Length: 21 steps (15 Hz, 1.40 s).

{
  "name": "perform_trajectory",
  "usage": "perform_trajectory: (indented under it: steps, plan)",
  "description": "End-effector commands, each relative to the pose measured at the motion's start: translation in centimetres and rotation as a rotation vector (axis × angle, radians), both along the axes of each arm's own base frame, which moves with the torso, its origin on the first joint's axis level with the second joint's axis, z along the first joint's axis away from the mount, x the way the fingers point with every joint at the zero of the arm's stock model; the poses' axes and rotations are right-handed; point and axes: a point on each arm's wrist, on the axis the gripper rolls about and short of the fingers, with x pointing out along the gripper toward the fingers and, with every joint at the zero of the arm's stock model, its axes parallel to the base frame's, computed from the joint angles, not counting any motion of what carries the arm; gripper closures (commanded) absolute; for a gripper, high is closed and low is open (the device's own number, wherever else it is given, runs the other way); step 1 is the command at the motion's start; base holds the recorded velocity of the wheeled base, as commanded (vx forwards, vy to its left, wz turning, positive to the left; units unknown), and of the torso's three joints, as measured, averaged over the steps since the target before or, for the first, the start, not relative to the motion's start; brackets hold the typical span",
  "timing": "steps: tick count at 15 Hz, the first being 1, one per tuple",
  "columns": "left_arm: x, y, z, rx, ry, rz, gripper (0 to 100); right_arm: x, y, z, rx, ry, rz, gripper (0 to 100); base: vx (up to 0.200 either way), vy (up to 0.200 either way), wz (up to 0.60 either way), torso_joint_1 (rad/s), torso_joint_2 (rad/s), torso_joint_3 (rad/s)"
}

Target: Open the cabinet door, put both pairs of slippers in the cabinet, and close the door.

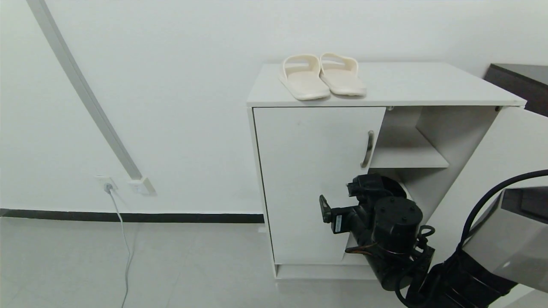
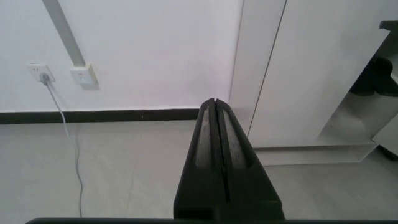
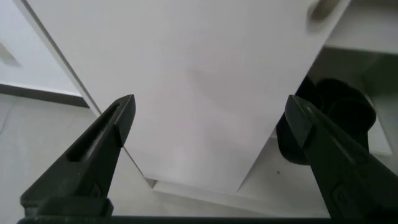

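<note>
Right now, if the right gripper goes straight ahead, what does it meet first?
Most likely the closed door, whose white face lies between the open fingers of the right gripper. The black slippers sit off to the side, past the door's edge. Depth is hard to judge.

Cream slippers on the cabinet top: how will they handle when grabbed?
The cream slippers look like moulded foam: probably light, slightly bendy. Flat soles should slide, not roll. They lie near the front edge of the cabinet top, so a push may drop them.
</note>
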Motion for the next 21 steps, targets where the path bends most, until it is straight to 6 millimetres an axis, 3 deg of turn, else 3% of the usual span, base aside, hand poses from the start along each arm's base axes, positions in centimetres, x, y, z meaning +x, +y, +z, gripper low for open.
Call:
perform_trajectory:
  steps: [1,21]
  plan:
    - [0.01,0.0,0.0,0.0,0.001,0.0,100,-0.01,0.01,-0.06,-0.001,0.001,0.0,0,0.0,0.0,0.0,0.154,-0.48,-0.325]
    - [0.01,0.13,0.0,0.009,0.002,0.058,100,-0.03,-0.09,-0.21,-0.015,0.003,-0.001,0,0.0,0.0,0.0,0.214,-0.53,-0.32]
